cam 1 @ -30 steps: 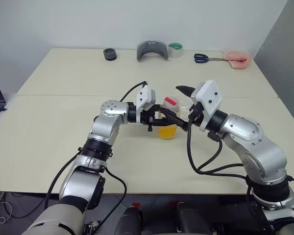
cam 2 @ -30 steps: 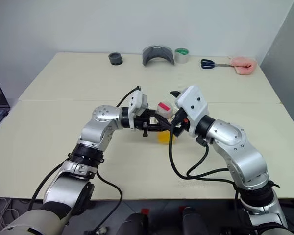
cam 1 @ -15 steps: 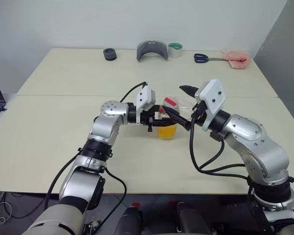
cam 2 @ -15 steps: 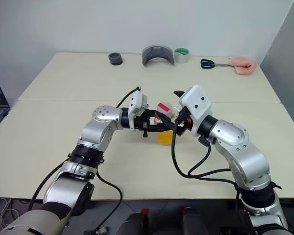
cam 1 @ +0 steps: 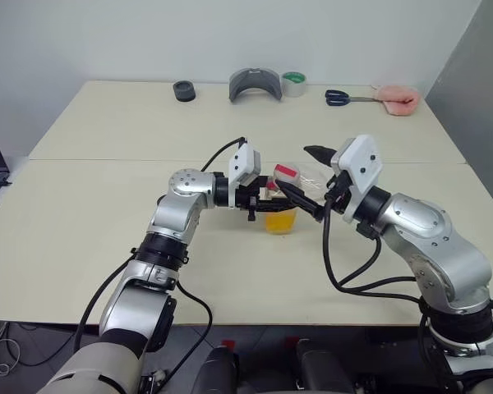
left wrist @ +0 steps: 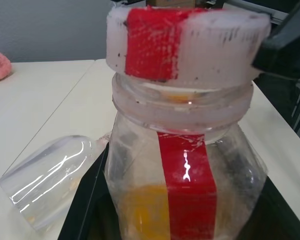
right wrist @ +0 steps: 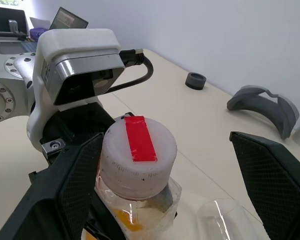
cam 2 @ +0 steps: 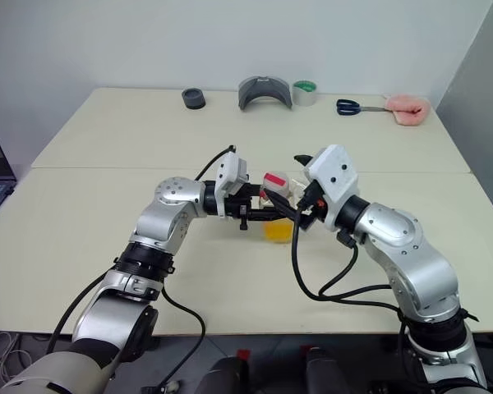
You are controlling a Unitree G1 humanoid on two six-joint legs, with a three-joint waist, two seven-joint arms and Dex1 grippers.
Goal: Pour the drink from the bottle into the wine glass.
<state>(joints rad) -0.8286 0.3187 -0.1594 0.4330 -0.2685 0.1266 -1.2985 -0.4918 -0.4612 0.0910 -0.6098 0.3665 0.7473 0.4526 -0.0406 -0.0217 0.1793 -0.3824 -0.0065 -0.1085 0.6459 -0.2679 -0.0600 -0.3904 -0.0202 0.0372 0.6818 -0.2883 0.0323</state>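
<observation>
Table (cam 1: 107, 238) mid: left fingers (cam 1: 273, 199) clamp bottle (left wrist: 185, 165), right fingers (right wrist: 165, 195) spread round cap (right wrist: 138, 155); close squarely, untwist w/o tipping

bottle (cam 1: 281, 199) mid-table, wine glass (left wrist: 50, 179) lying beside it, scissors (cam 1: 340, 98) far behind

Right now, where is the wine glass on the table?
The wine glass lies on its side just behind the bottle, which the left gripper holds mid-table.
</observation>
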